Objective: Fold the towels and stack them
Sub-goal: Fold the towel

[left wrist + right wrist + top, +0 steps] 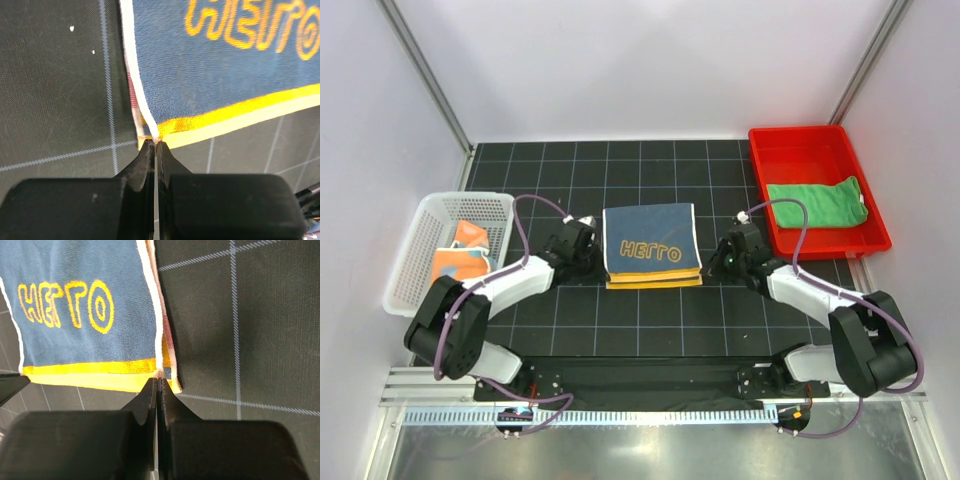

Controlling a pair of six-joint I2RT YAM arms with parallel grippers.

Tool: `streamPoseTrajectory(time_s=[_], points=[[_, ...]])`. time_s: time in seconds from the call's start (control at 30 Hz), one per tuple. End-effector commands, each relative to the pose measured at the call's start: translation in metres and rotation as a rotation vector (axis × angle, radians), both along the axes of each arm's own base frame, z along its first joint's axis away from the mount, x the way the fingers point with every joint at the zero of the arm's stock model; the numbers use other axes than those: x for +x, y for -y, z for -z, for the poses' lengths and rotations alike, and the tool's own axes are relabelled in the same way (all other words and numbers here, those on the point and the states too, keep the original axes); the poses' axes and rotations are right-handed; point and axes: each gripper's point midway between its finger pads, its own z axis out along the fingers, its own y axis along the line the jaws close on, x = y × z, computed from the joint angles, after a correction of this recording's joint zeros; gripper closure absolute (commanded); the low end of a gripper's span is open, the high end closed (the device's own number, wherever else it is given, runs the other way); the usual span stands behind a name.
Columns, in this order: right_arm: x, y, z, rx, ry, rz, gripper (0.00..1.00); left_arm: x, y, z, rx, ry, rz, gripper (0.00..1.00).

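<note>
Folded blue towel [652, 245], yellow-lettered, flat at centre of the black grid mat [570, 320]. Left gripper [156, 142] and right gripper [159, 381] pressed closed at its near corners; actual pinch unclear. Green towel [817, 203] in red bin [800, 135]; patched towel [460, 258] in white basket [408, 262].

A black mat [650, 320] ruled with a pale grid carries everything. Directly on it lie a folded blue towel [652, 243] with yellow lettering at centre, a white basket [408, 262] left, a red tray [810, 150] far right
</note>
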Motion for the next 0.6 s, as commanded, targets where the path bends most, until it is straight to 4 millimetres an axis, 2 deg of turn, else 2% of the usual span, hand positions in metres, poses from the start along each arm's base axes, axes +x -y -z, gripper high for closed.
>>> streamPoseTrajectory(time_s=[0.0,0.1,0.23,0.3,0.57], points=[[0.012,0.002,-0.026,-0.013,0.078,-0.004,0.99,0.006,0.005,-0.029,-0.042,0.066,0.008,1.00],[0.003,0.001,-0.014,-0.007,0.048,-0.016,0.99,-0.001,0.001,-0.020,-0.028,0.047,0.007,1.00],[-0.006,0.003,0.008,-0.009,0.013,-0.013,0.99,-0.011,0.003,0.001,-0.030,0.005,0.014,1.00],[-0.008,0.000,0.011,0.008,0.005,-0.019,0.99,-0.016,0.002,0.012,-0.022,-0.020,0.016,1.00],[-0.009,0.001,0.017,-0.008,-0.008,-0.020,0.99,-0.017,0.005,0.023,-0.017,-0.039,0.034,1.00]])
